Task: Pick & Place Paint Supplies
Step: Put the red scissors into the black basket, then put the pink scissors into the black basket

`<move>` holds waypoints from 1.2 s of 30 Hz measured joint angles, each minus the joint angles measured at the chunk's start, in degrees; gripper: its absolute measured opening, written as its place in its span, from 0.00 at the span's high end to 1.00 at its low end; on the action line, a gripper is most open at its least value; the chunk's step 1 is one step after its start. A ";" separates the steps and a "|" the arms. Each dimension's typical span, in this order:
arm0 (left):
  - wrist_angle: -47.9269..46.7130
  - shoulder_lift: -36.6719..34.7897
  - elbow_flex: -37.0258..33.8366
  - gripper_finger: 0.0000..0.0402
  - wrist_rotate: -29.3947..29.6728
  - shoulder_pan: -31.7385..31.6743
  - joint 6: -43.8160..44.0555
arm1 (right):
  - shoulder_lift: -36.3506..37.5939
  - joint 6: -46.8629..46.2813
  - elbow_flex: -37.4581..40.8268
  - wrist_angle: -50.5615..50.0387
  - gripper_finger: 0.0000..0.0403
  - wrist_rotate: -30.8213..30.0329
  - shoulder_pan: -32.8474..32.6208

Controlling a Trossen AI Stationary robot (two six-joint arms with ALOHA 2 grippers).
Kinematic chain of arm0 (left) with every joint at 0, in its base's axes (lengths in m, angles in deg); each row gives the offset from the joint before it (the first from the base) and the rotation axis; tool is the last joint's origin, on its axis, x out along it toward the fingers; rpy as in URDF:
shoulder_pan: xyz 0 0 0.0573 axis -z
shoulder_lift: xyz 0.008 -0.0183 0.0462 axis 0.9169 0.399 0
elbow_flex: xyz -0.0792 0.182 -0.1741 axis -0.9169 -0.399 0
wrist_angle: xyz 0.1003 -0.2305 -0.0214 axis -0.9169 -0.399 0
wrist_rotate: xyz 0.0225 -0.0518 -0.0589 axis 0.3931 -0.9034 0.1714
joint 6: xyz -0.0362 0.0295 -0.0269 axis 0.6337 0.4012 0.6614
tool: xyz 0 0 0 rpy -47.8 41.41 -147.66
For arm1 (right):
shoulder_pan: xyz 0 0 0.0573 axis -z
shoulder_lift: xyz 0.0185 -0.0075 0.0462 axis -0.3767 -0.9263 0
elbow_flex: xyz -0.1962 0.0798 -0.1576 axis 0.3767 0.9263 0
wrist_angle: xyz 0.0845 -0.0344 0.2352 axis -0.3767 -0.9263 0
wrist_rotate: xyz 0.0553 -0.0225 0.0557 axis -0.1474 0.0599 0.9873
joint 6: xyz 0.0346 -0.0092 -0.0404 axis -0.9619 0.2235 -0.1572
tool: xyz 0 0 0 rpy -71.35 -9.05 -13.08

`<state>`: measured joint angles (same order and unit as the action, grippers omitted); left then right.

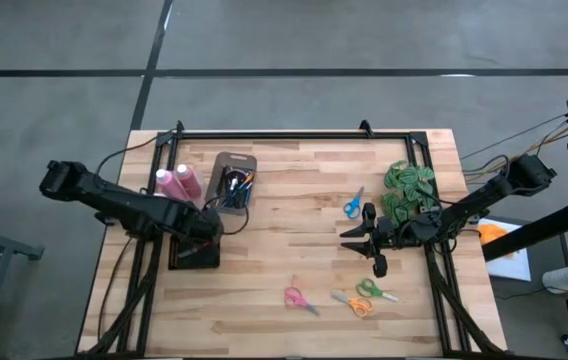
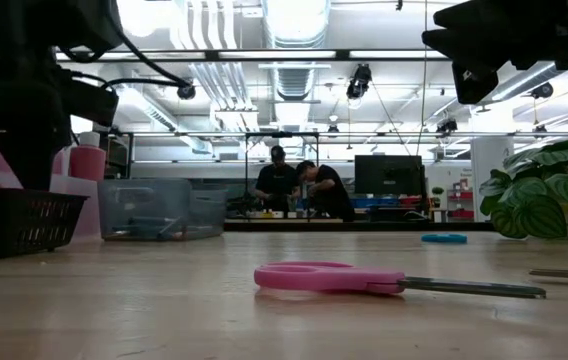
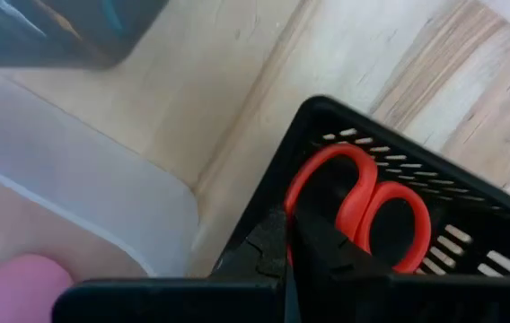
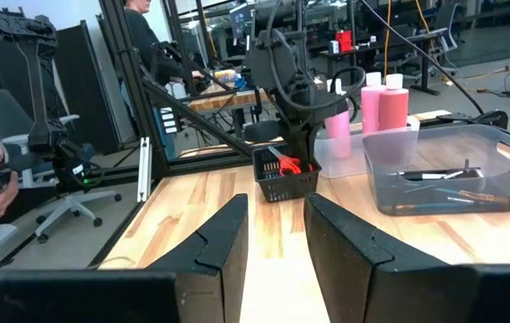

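Your left pincer (image 1: 207, 228), clamped on red scissors (image 3: 363, 211), hangs over the black basket (image 1: 194, 250); bottles (image 1: 179, 182) at eleven o'clock. Right pincer (image 1: 359, 240) part-open, empty.

two small pink bottles with white caps (image 1: 178, 181) stand upright side by side at the left of the high view, just left of a clear grey plastic bin (image 1: 234, 182). a jumble of thin paintbrushes with dark, blue and orange-tinted handles (image 1: 236, 186) lies inside that bin. in the right wrist view three pink bottles (image 4: 373, 106) show, touching, behind the bin's (image 4: 448, 170) far corner, and a few brushes (image 4: 439, 176) lie flat on its floor.
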<state>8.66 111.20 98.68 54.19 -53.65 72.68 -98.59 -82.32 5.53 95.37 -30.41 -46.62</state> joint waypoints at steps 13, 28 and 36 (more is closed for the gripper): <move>2.91 0.00 -1.73 0.99 -1.35 0.22 -0.15 | 0.00 0.00 0.00 0.04 0.73 -0.02 0.00; 3.34 0.00 -1.74 0.77 -1.96 0.25 -0.37 | 0.00 0.00 0.00 0.02 0.73 -0.02 0.02; 3.18 0.00 -1.11 0.77 -2.54 0.25 -0.32 | 0.00 0.00 0.00 0.02 0.73 -0.02 0.01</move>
<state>11.85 111.20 97.57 51.65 -53.40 72.36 -98.59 -82.32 5.53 95.39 -30.43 -46.61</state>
